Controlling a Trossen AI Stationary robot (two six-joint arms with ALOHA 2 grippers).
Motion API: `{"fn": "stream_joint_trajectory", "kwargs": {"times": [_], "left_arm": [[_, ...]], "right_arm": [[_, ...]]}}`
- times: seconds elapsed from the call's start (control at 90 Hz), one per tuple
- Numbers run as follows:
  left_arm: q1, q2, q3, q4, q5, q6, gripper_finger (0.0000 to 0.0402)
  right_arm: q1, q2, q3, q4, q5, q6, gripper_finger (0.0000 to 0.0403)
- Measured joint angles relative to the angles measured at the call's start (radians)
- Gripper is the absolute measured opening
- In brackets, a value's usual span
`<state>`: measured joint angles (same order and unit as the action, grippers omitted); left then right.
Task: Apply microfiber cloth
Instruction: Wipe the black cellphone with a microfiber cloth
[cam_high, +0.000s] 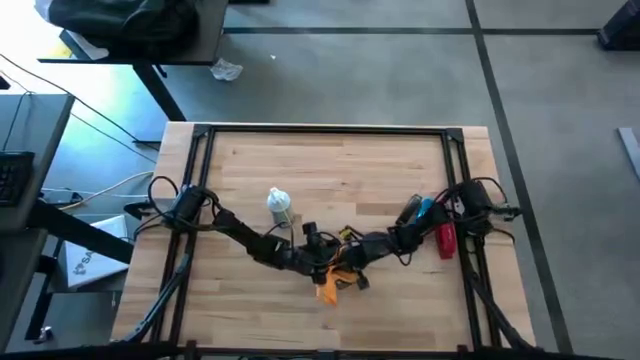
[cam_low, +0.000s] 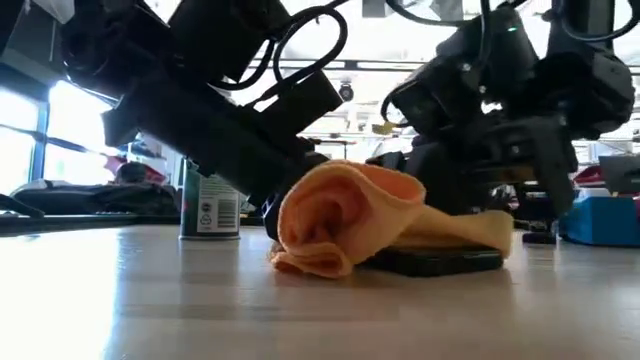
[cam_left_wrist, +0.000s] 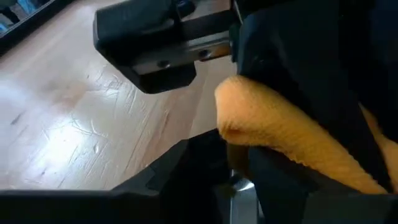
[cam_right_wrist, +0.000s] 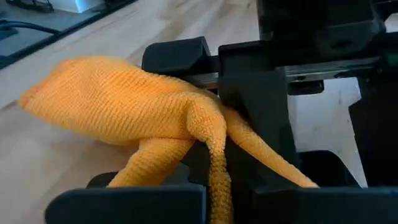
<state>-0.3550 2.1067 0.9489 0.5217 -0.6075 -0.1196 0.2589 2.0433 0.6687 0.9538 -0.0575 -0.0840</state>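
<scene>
The orange microfiber cloth (cam_low: 340, 225) lies bunched in the middle of the table (cam_high: 340, 170), near its front. One flap is draped over a flat black phone (cam_low: 440, 262), which lies on the wood. Both grippers meet at the cloth. My right gripper (cam_right_wrist: 227, 186) comes in from the table's right and is shut on the cloth (cam_right_wrist: 124, 106). My left gripper (cam_high: 316, 262) comes in from the left and stands right against the cloth (cam_left_wrist: 280, 130); whether it touches it is hidden. My right gripper has a gathered, several-layered part of the cloth (cam_right_wrist: 214, 168) between its two fingers. It reaches in low from the table's right, slanting down. The rest of the cloth bulges out beyond the fingers and rests on the phone and the table.
A small spray bottle (cam_high: 279, 206) with a green label (cam_low: 210, 212) stands upright just behind and to the left of the cloth, close to my left arm. A black frame (cam_high: 330, 130) runs around the table top. Bare wood lies to the far side.
</scene>
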Motion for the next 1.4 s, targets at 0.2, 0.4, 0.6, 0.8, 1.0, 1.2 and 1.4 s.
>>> {"fn": "stream_joint_trajectory", "kwargs": {"times": [0.2, 0.4, 0.6, 0.8, 1.0, 1.2, 1.4], "left_arm": [[0.0, 0.001, 0.002, 0.003, -0.011, 0.009, 0.0147], [-0.002, 0.002, 0.005, 0.009, 0.015, 0.008, 0.0147], [-0.002, 0.002, 0.005, 0.007, 0.009, 0.008, 0.0147], [-0.002, 0.001, 0.005, 0.006, 0.001, 0.022, 0.0147], [-0.049, -0.116, 0.004, -0.041, -0.14, 0.162, 0.0147], [-0.12, -0.347, 0.01, -0.032, -0.195, 0.283, 0.0147], [-0.264, -0.557, 0.012, -0.185, -0.262, 0.252, 0.0147]], "right_arm": [[0.017, -0.001, 0.006, -0.042, -0.037, 0.019, 0.0], [0.081, -0.002, 0.008, -0.071, -0.032, 0.104, 0.0], [0.144, -0.004, 0.008, -0.07, -0.051, 0.179, 0.0], [0.204, -0.006, 0.006, -0.067, -0.053, 0.276, 0.0], [0.259, -0.237, -0.001, -0.332, -0.013, 0.276, 0.0], [0.317, -0.622, 0.002, -0.76, 0.237, 0.229, 0.0], [0.438, -0.895, 0.002, -1.106, 0.529, 0.402, 0.0]]}}
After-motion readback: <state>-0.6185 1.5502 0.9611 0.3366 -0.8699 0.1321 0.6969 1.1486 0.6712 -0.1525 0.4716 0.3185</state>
